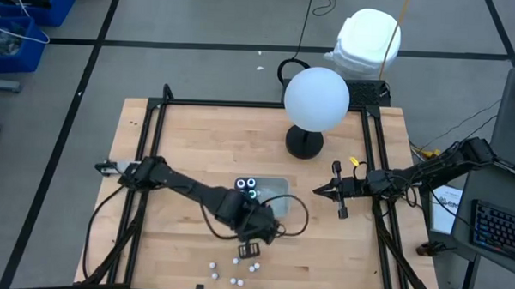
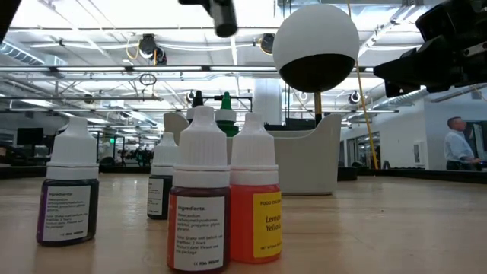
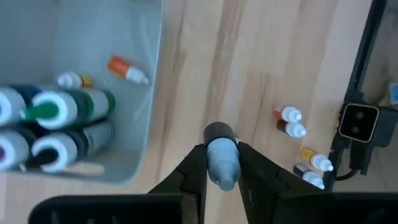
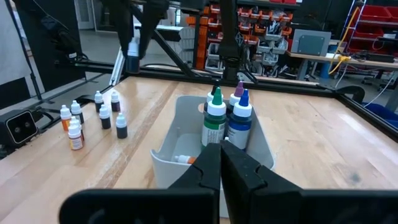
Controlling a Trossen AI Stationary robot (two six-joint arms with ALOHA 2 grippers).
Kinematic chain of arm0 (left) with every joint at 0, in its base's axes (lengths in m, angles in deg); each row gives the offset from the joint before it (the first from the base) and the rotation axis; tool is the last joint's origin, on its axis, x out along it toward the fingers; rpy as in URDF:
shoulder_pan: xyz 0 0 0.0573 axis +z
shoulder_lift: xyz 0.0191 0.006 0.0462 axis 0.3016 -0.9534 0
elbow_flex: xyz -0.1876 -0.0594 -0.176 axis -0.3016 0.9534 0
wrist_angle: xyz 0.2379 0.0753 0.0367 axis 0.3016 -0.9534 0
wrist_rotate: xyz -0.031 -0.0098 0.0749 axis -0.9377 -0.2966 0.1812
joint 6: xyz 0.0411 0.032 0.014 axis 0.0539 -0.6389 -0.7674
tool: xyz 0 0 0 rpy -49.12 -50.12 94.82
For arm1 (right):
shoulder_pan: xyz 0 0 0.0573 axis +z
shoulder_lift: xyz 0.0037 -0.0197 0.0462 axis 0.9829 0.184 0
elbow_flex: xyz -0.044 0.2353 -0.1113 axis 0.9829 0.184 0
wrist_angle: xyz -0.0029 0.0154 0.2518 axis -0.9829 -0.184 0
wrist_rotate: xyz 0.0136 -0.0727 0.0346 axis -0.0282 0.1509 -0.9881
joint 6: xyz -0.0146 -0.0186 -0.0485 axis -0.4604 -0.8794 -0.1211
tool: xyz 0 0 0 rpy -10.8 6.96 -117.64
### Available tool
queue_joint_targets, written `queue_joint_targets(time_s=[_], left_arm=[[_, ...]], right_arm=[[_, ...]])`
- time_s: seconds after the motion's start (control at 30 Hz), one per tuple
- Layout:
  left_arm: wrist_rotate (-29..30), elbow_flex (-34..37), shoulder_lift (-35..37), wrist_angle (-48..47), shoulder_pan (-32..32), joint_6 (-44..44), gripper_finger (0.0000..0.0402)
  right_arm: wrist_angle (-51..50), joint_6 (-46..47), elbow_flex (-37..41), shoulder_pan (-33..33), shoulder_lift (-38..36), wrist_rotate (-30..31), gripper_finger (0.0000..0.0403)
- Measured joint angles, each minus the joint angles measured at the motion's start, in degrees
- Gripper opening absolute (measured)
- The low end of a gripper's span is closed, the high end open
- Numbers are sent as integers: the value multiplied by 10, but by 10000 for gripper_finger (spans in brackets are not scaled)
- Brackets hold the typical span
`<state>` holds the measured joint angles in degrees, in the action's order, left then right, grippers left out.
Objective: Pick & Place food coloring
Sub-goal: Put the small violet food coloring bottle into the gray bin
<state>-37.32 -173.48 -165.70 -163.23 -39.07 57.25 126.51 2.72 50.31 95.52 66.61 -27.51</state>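
On the left, the left end effector [image 3: 221, 171] is clamped on one small food coloring bottle [image 3: 221, 163], held above the counter [image 1: 180, 146] between the clear tray [image 3: 134, 163] and the loose bottles [image 1: 236, 268] near the front edge. To do this well, I'd carry it level over the tray's bare part, lower before releasing, avoiding the upright bottles inside. The right end effector [image 4: 221, 163], fully closed and empty, waits right of the tray.

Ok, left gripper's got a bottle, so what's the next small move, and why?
Probably carry it sideways over the clear tray before opening. The left gripper pinches a small white-capped bottle above bare wood beside the tray wall, clear of the bottles standing on the table.
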Motion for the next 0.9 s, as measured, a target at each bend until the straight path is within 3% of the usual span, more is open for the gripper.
queue_joint_targets(time_s=[0.3,0.53,0.9], left_arm=[[5,0,0,108,78,-103,69],[27,1,-13,115,136,-91,69],[32,1,-62,119,143,-128,70]], right_arm=[[8,-15,0,0,0,2,0],[6,-15,0,0,0,2,0],[-9,-32,-1,0,0,3,0]])
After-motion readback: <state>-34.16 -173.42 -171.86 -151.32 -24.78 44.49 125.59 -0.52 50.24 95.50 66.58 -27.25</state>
